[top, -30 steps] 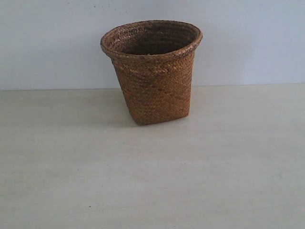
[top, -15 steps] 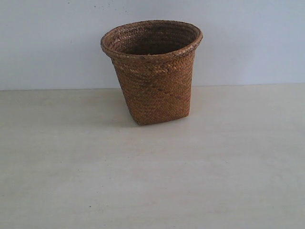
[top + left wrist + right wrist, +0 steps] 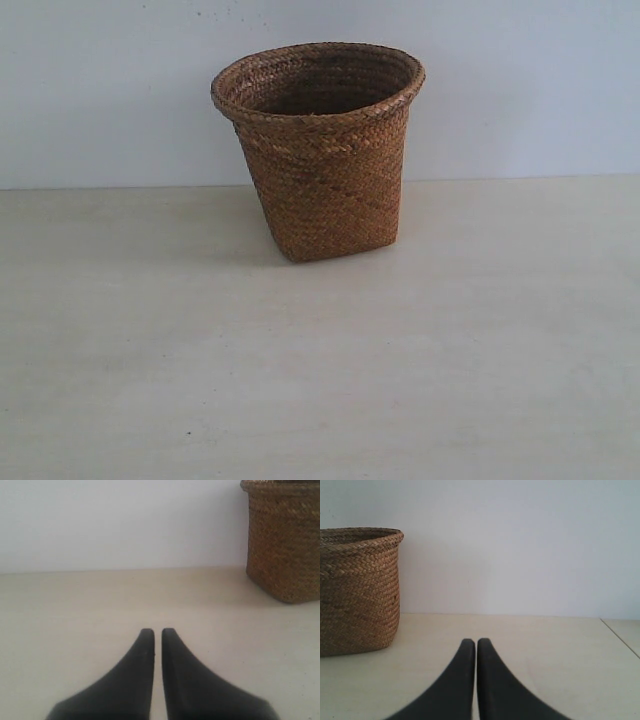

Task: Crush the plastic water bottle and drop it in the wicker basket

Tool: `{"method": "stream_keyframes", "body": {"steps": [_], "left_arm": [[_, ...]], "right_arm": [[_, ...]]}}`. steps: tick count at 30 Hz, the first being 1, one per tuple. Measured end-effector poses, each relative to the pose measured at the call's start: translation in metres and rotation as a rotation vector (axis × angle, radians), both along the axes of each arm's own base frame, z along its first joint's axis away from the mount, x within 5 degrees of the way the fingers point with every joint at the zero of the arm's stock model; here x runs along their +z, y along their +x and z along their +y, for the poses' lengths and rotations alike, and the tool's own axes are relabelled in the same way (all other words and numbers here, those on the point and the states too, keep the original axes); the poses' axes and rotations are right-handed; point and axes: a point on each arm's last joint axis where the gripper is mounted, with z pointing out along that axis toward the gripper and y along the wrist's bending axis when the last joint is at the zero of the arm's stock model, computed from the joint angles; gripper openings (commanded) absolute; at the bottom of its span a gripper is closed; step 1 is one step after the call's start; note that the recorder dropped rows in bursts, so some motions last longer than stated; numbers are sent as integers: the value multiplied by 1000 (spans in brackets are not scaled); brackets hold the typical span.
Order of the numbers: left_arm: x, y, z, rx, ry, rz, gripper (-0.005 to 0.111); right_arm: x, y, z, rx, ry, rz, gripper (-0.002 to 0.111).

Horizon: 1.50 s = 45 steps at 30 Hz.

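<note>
Left end effector [image 3: 157,636]: smooth black tapered fingers [image 3: 137,675] pressed nearly together over the pale matte tabletop [image 3: 75,630], with the wicker basket [image 3: 285,545] ahead and well apart. Right end effector [image 3: 475,646]: the same dark fingers, together, the basket's braided rim visible. Exterior view: the basket stands upright on the tabletop near the wall [image 3: 100,90], brown weave tapering from a round flared rim to a squarish base.

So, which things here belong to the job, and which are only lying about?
For the job: basket, left claw, right claw, both shut with nothing held. The bottle shows in no view.
Not for the job: only the table and the wall behind.
</note>
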Motion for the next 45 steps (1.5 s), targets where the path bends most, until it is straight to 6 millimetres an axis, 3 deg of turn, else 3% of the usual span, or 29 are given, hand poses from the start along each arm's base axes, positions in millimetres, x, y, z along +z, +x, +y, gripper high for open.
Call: {"method": "stream_keyframes", "body": {"steps": [45], "left_arm": [[-4,-1,0,-1,1,44,4]], "right_arm": [[0,0,0,0,10,0,0]]}}
